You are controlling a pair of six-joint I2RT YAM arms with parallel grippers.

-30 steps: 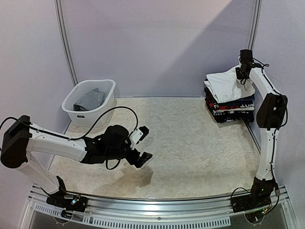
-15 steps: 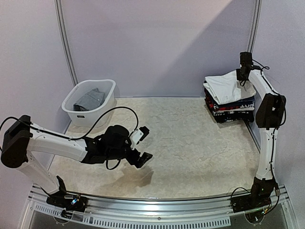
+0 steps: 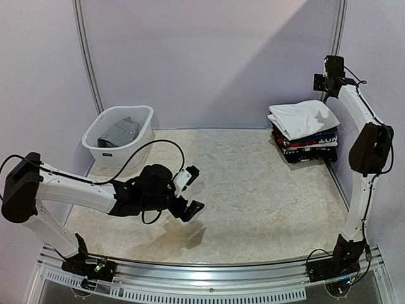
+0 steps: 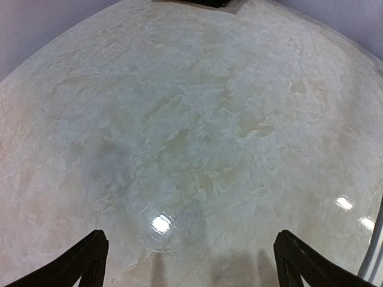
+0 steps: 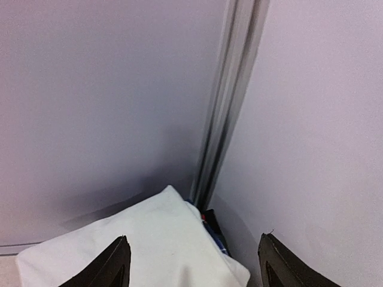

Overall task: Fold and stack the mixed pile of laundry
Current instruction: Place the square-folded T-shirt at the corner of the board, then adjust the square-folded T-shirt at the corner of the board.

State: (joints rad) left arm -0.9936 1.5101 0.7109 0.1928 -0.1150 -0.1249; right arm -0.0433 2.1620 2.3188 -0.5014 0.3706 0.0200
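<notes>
A folded white shirt (image 3: 302,117) lies on top of a stack of folded dark garments (image 3: 307,145) at the back right corner of the table. My right gripper (image 3: 324,83) hangs open above the stack's far edge, close to the wall and apart from the cloth. In the right wrist view the white shirt (image 5: 149,248) shows below the spread fingers (image 5: 115,263) of the right gripper (image 5: 192,238), with a dark blue and red edge (image 5: 214,230) under it. A grey garment (image 3: 119,133) lies in the basket. My left gripper (image 3: 190,190) (image 4: 191,234) is open and empty, low over the tabletop.
The white slotted basket (image 3: 101,151) stands at the back left by the wall. A metal post (image 5: 230,101) runs up the back corner just behind the stack. The marbled tabletop (image 4: 191,119) fills the left wrist view. The right wall lies close beside the right arm.
My right gripper has opened, let go of the white shirt and risen toward the wall. The lifted shirt edge has settled flat on the stack. The left arm has barely shifted.
</notes>
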